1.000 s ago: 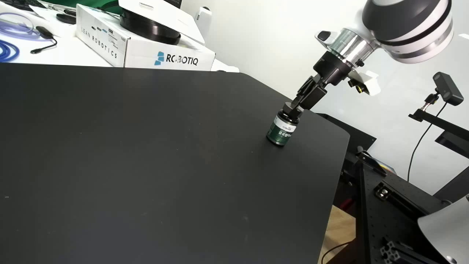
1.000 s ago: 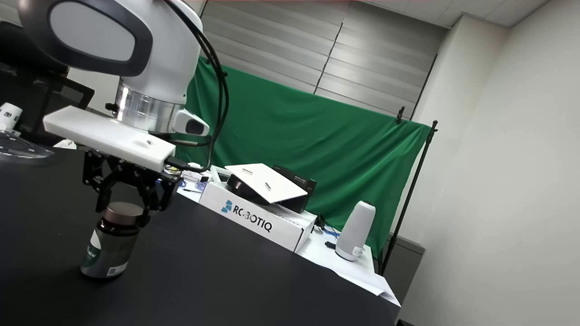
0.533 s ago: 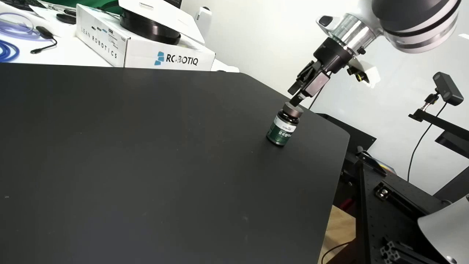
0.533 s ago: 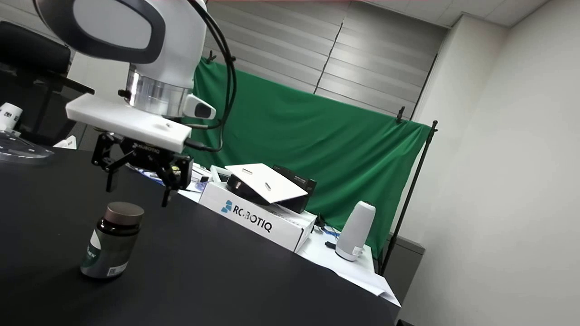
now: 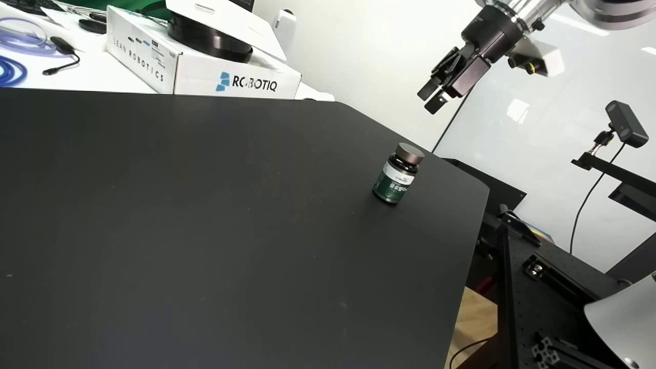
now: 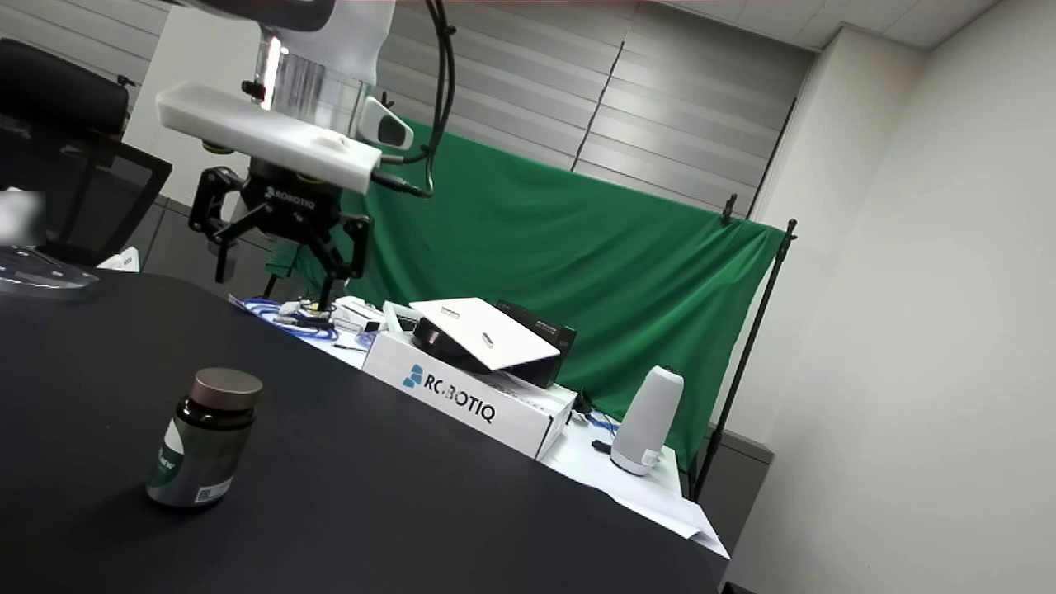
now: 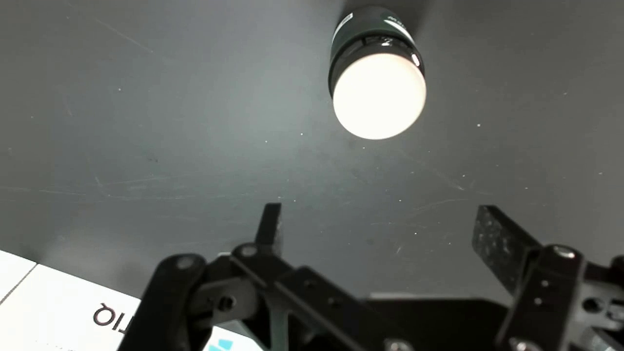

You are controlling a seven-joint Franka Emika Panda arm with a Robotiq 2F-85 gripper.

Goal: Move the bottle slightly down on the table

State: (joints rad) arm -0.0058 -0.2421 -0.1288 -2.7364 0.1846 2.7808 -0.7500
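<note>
The small dark-green bottle [image 5: 393, 184] stands upright on the black table [image 5: 230, 230], towards its right edge in an exterior view. Its brown cap and pale band show there; the bottle [image 6: 202, 450] also appears at lower left in an exterior view. Well above it hangs my gripper [image 5: 429, 102], apart from the cap. In an exterior view the gripper [image 6: 273, 290] has its fingers spread with nothing between them. From the wrist, the bottle [image 7: 379, 97] is seen cap-first at the top, beyond the wide-apart fingertips of the gripper [image 7: 379, 209].
Behind the table sits a white box [image 5: 238, 84] with blue and black lettering, carrying a black round thing [image 5: 210, 43] and a white panel. Blue cables [image 5: 13, 72] lie at the far left. A camera on a mount [image 5: 626, 124] stands off the table's right side.
One second ago my fingers were around the cap. They have since spread, and the gripper has risen up and away from the bottle. The bottle itself has stayed in place.
</note>
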